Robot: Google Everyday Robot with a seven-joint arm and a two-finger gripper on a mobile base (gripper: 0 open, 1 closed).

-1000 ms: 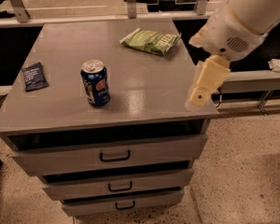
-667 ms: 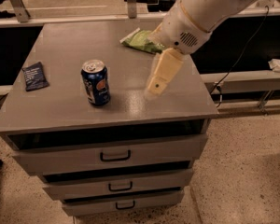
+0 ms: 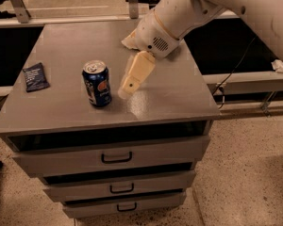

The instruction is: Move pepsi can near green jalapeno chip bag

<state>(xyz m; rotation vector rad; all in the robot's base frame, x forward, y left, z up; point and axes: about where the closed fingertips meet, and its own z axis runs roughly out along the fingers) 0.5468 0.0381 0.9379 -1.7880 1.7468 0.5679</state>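
Observation:
The pepsi can (image 3: pixel 96 84), dark blue with a silver top and a round red-orange logo, stands upright on the left front part of the grey cabinet top (image 3: pixel 174 95). My gripper (image 3: pixel 126 89) hangs from the white arm (image 3: pixel 179 13) just right of the can, about a can's height over the top and a small gap away from it. It holds nothing that I can see. The green jalapeno chip bag is hidden behind the arm's wrist at the back of the top.
A flat dark navy packet (image 3: pixel 35 76) lies near the left edge of the top. Below the top are three drawers with dark handles (image 3: pixel 116 157). A grey rail (image 3: pixel 247 81) and a cable run at the right, over speckled floor.
The arm has swung left and towards the can, from the cabinet's right edge to just beside it. The wrist now covers the green bag. The can has not moved.

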